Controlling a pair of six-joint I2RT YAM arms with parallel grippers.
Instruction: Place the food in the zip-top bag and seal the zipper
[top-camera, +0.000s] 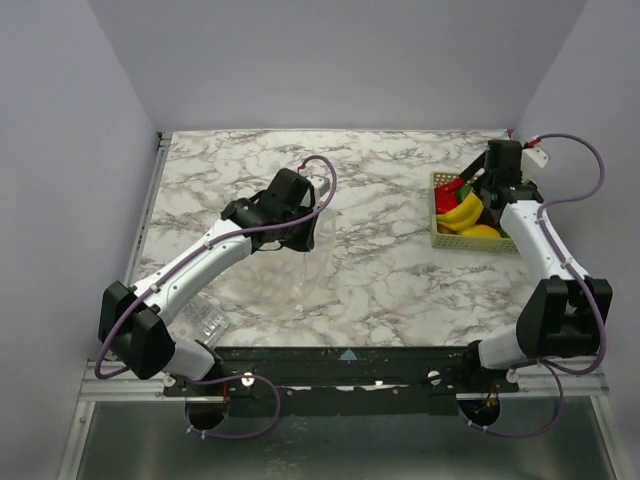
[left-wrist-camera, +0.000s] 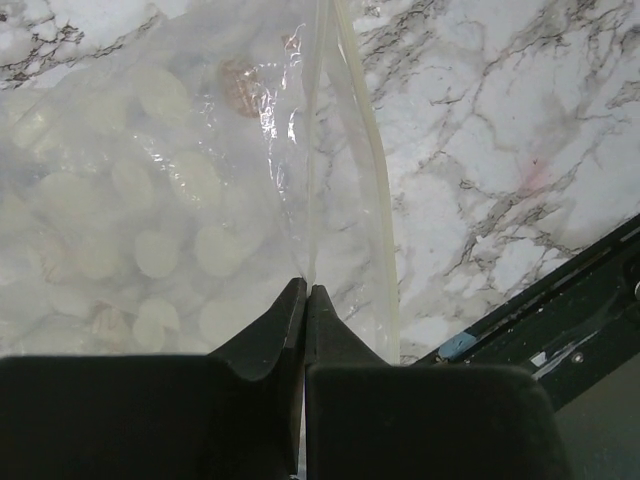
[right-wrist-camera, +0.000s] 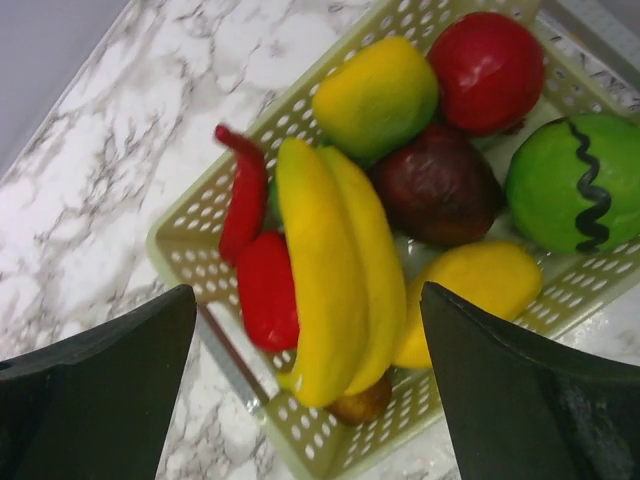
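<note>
Left claw (left-wrist-camera: 305, 290): jaws together, pinching a fold of the zip-top bag (left-wrist-camera: 150, 200) at its edge. The zipper (left-wrist-camera: 372, 190) runs off from the pinch toward 12 o'clock. Can't tell whether it's pressed shut. No coloured food showing through the plastic, only pale and brownish blotches I can't identify. From the top camera the bag sits just 9 o'clock of the table (top-camera: 380, 260) centre.

Right claw (right-wrist-camera: 308, 300): fingers wide apart, nothing held, hovering over the basket (right-wrist-camera: 180, 250) out at the table's 2 o'clock. All the food I can see is in there. The banana (right-wrist-camera: 330, 280) is dead centre under me, with a red chilli (right-wrist-camera: 245, 195) at its 9 o'clock, a red ball (right-wrist-camera: 487, 70) at 1 o'clock and a green fruit (right-wrist-camera: 575, 180) at 3 o'clock.

My read on the step: first pick, loading not started, sealing far off.

Next move: drop onto one piece, probably the banana. It lies on top and lines up between my fingers. Close across its narrow width and lift clear of the basket wall. Then carry toward 9 o'clock to the bag mouth. The left claw needs to hold that mouth agape.
</note>
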